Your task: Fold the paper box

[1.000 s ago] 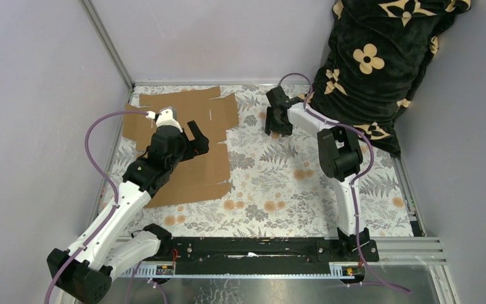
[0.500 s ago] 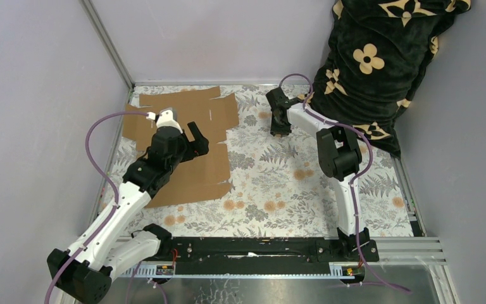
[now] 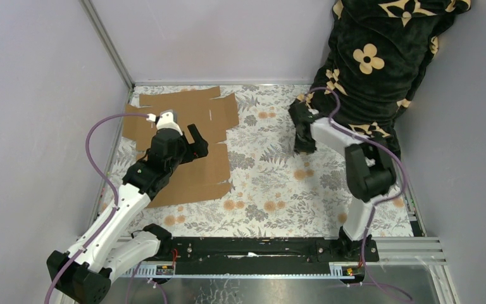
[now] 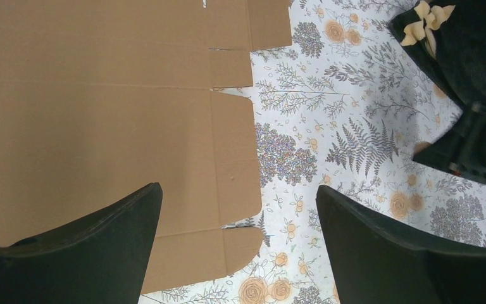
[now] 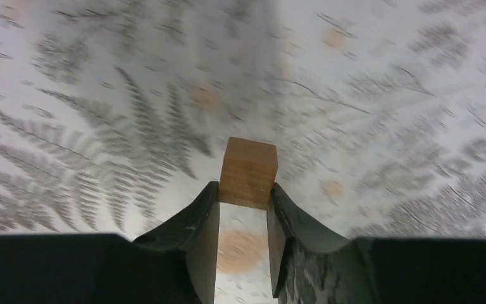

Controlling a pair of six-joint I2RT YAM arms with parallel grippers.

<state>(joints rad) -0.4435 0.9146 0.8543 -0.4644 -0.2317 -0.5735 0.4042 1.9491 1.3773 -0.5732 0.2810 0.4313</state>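
The plain brown, die-cut corrugated paper box [image 3: 190,104] lies flat and unfolded at the far left of the fern-printed tablecloth [image 3: 272,183]; its long axis runs roughly far to near, slightly skewed, with flaps pointing toward the table's middle. The left gripper [image 3: 193,144] hangs over it, jaws wide. Well apart to the right, the right gripper [image 5: 243,196] pinches a small tan wooden block [image 5: 248,171]; a black flower-patterned blanket [image 3: 380,57] is heaped just beyond.

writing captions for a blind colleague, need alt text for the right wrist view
The right gripper pinches a small brown wooden block between its two dark fingertips, seen from just behind them. Beneath it lies a blurred white cloth printed with grey ferns and orange flowers.
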